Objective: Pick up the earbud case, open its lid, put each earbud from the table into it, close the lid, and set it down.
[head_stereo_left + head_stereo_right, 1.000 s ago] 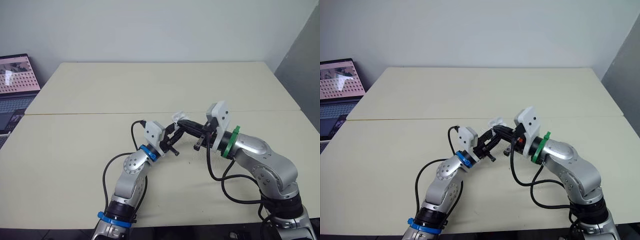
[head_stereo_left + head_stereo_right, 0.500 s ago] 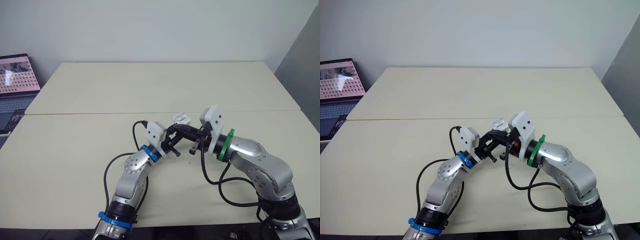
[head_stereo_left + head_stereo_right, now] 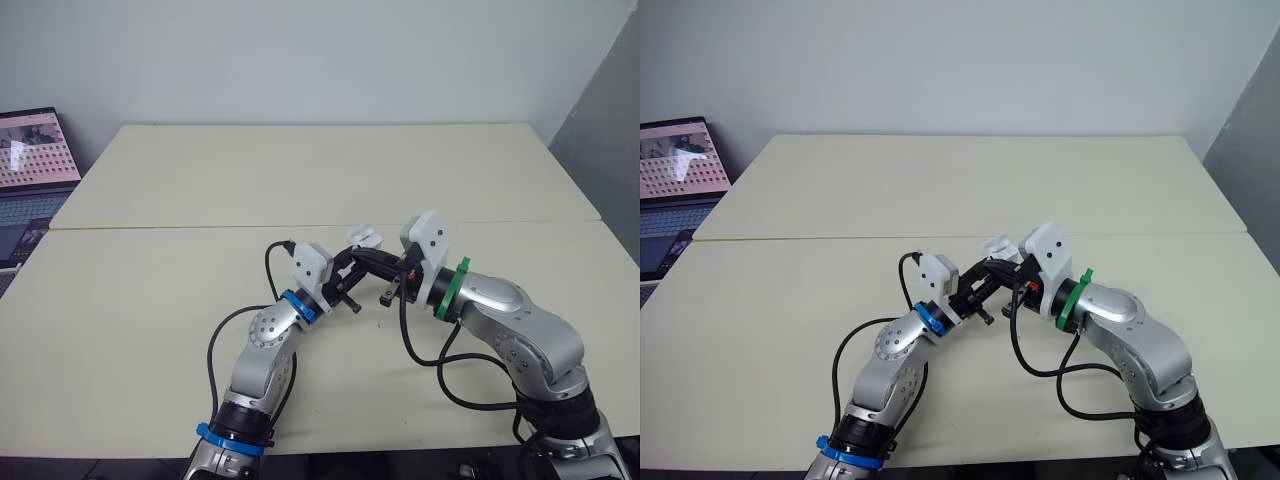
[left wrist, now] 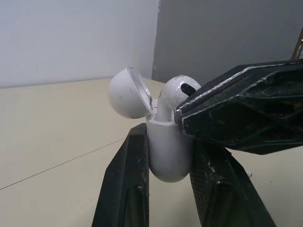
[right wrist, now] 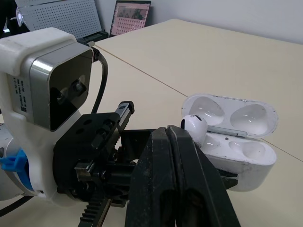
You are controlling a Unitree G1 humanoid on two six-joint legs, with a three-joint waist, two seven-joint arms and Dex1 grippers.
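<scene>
My left gripper (image 4: 168, 142) is shut on the white earbud case (image 4: 165, 153) and holds it upright above the table, its lid (image 4: 127, 92) flipped open. One white earbud (image 4: 174, 89) stands with its stem down in the case's near socket. My right gripper (image 5: 173, 133) reaches in from the right, shut, with its tips pressing against that earbud (image 5: 194, 126). The case's other socket (image 5: 253, 150) looks empty. In the head views both grippers meet at the case (image 3: 362, 237) over the table's middle.
A laptop (image 3: 30, 160) sits off the table's far left. A seam (image 3: 150, 227) runs across the cream table (image 3: 300, 170) behind the grippers. A grey panel (image 3: 600, 130) stands at the right.
My right gripper has come down slightly at the case held by the left gripper; over the last half second it has barely shifted.
</scene>
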